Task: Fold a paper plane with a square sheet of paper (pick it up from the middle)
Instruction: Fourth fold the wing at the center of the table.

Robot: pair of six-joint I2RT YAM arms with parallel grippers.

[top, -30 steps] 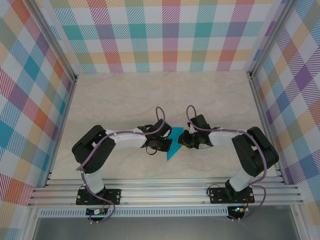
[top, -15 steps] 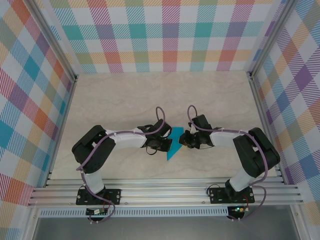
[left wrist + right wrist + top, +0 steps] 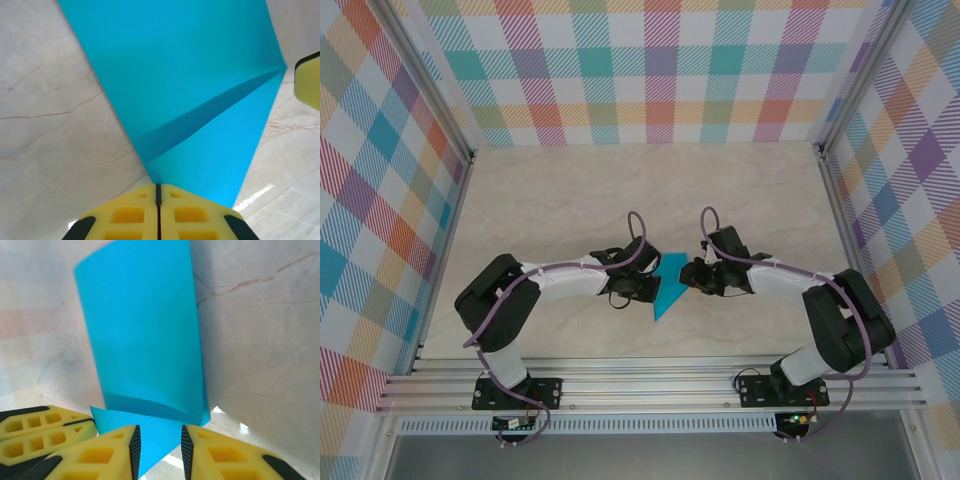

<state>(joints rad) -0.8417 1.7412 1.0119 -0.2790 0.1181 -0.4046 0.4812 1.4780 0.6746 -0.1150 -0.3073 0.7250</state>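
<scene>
Left gripper (image 3: 158,186) pinches the part-folded paper's (image 3: 190,75) corner, right gripper (image 3: 159,435) stands parted astride its edge: mid-fold, I judge, and the next move needs a firm crease.

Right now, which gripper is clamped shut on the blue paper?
The left gripper: its jaws meet on the folded teal paper; the right gripper has its jaws standing apart.

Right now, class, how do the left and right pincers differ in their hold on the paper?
The left pincer is shut; the right pincer is open. The left pinches the paper's corner; the right merely straddles its edge. Both have yellow fingers and sit at the paper, on opposite sides.
</scene>
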